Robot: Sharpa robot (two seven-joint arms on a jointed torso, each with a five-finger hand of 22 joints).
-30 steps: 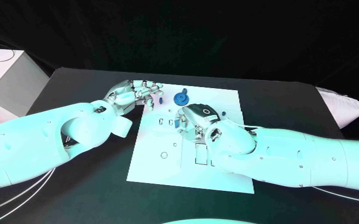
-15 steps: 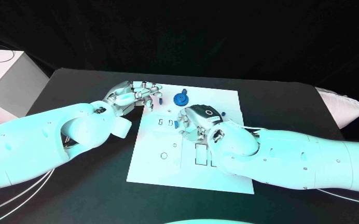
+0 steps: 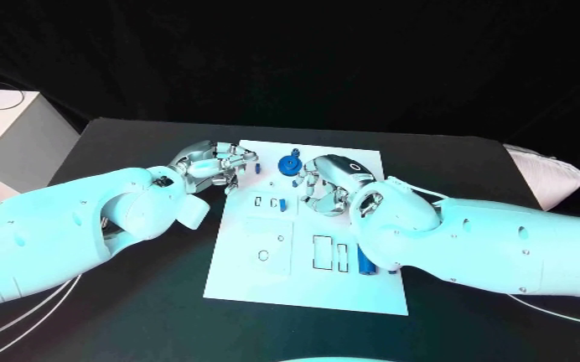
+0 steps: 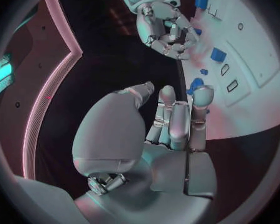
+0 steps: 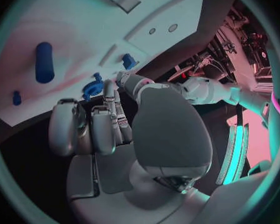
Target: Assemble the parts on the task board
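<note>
The left hand (image 3: pixel 215 165) sits at the task board's (image 3: pixel 260 249) far left corner, fingers curled in, nothing visibly held. The right hand (image 3: pixel 326 182), also curled and empty, hovers over the board's far part beside a round blue part (image 3: pixel 290 163). A blue cylinder (image 3: pixel 363 259) lies nearer the robot on the black surface's (image 3: pixel 145 312) board.

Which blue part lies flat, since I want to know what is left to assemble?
The long blue cylinder on the task board's near end, beside the rectangular slots; the round gear-like part sits at the far edge.
</note>
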